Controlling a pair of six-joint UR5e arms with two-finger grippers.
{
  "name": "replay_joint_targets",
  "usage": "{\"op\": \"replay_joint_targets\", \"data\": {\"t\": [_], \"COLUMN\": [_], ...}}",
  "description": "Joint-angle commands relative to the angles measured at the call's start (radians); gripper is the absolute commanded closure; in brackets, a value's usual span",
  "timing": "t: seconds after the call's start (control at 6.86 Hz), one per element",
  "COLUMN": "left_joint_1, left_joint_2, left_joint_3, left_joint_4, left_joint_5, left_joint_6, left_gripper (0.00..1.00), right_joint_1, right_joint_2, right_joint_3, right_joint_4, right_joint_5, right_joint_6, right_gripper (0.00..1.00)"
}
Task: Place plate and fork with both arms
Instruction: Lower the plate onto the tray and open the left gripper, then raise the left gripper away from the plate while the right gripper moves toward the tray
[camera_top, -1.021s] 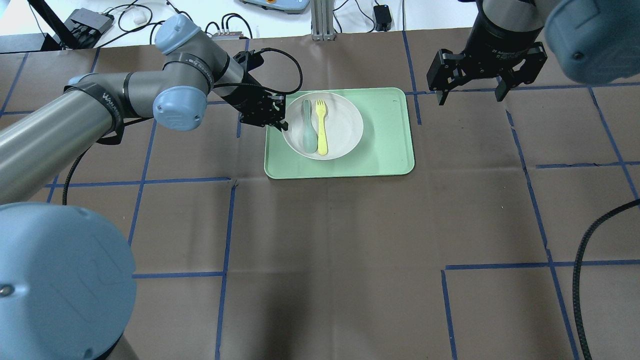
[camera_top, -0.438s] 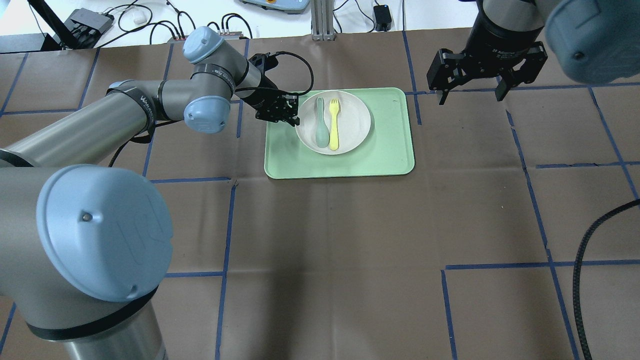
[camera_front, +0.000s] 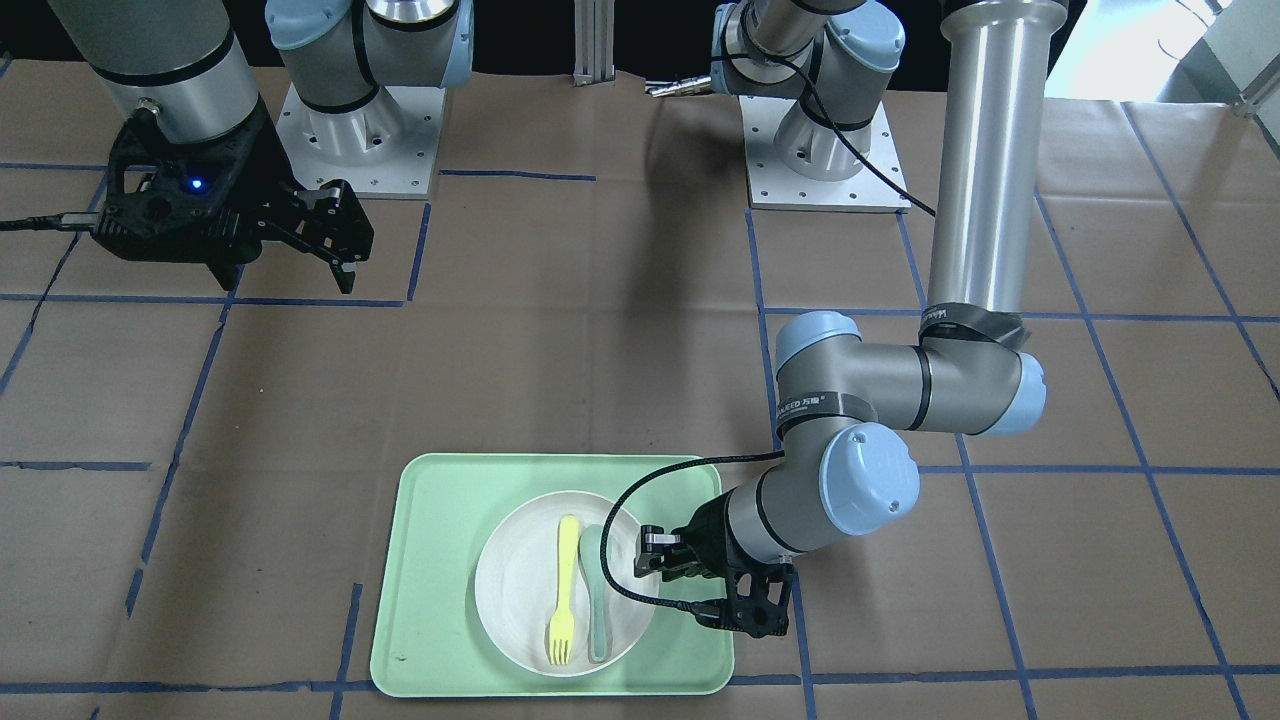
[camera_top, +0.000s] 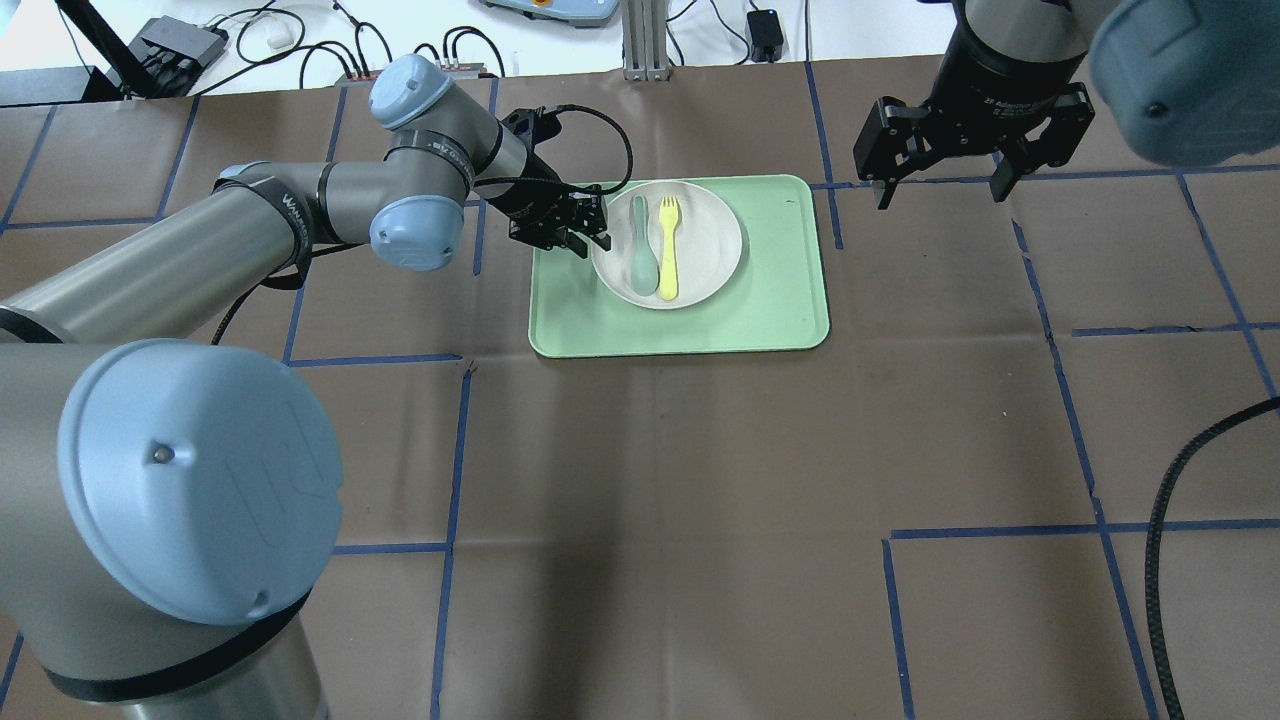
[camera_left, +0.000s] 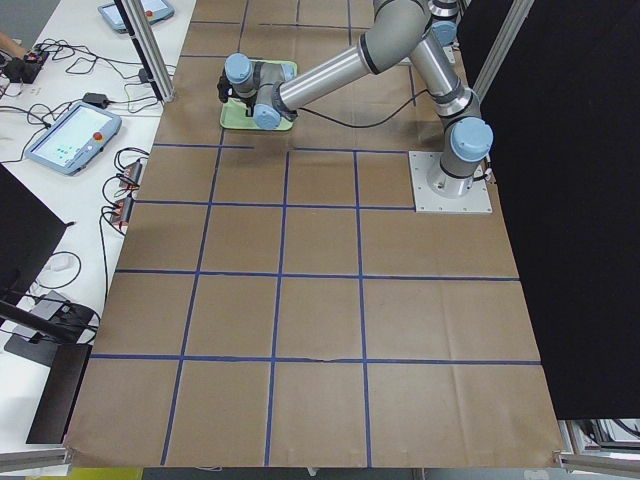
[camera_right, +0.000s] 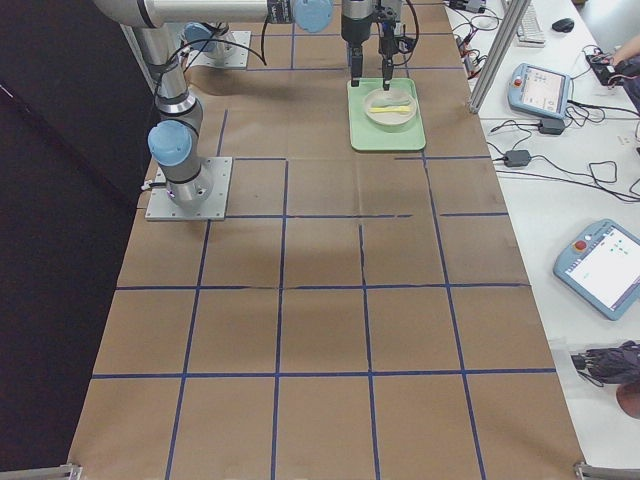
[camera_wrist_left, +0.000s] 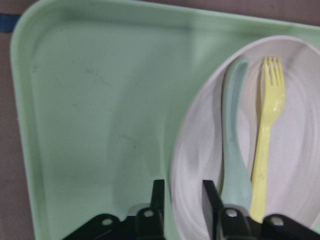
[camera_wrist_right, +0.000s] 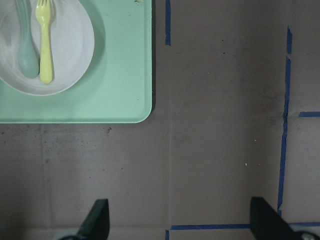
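The off-white plate (camera_top: 705, 255) lies flat on the light-green tray (camera_top: 780, 300). The pale-yellow fork (camera_top: 668, 245) lies on the plate, tines away from the robot, beside a grey-green spoon (camera_top: 641, 245). My left gripper (camera_top: 595, 243) is at the plate's left rim. In the left wrist view its fingers (camera_wrist_left: 158, 192) straddle the rim of the plate (camera_wrist_left: 295, 175), slightly apart, one over the tray (camera_wrist_left: 90, 125) and one inside the plate, next to the spoon. My right gripper (camera_top: 938, 190) hangs wide open and empty above the table, right of the tray.
The brown paper table cover carries blue tape lines (camera_top: 450, 450). Cables and boxes (camera_top: 180, 40) lie beyond the far edge. A black cable (camera_top: 1160, 560) runs at the right. The left arm's elbow (camera_front: 870, 480) hangs beside the tray.
The left arm carried the plate right and down onto the tray, where it has since stayed. The gripper has shifted slightly and its fingers have spread a little. The right arm has not moved.
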Motion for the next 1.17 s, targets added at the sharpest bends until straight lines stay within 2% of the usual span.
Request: {"op": "replay_joint_targets", "data": {"t": [0.0,0.15,0.29,0.44,0.58,0.73,1.02], "left_joint_1": [0.015,0.012,0.003,0.003,-0.003,-0.001,-0.001], "left_joint_2": [0.120,0.177,0.237,0.320,0.425,0.517,0.691], "left_joint_3": [-0.017,0.009,0.018,0.023,0.023,0.018,-0.020], "left_joint_4": [-0.150,-0.244,-0.324,-0.438,-0.570,-0.682,-0.831], "left_joint_5": [0.025,0.144,0.223,0.274,0.396,0.404,0.408], "left_joint_6": [0.005,0.005,0.008,0.013,0.024,0.045,0.051], "left_gripper": [0.00,0.00,0.00,0.00,0.00,0.00,0.00], "right_joint_1": [0.000,0.000,0.000,0.000,0.000,0.002,0.011], "right_joint_2": [0.000,0.000,0.000,0.003,0.015,0.041,0.118], "right_joint_3": [0.000,0.000,-0.002,-0.002,-0.006,-0.026,-0.084], "right_joint_4": [0.000,-0.003,-0.011,-0.014,-0.015,-0.032,-0.046], "right_joint_5": [0.000,0.000,0.002,0.003,0.005,0.068,0.071], "right_joint_6": [0.000,0.000,0.000,0.002,0.005,0.014,0.015], "right_gripper": [0.00,0.00,0.00,0.00,0.00,0.00,0.00]}}
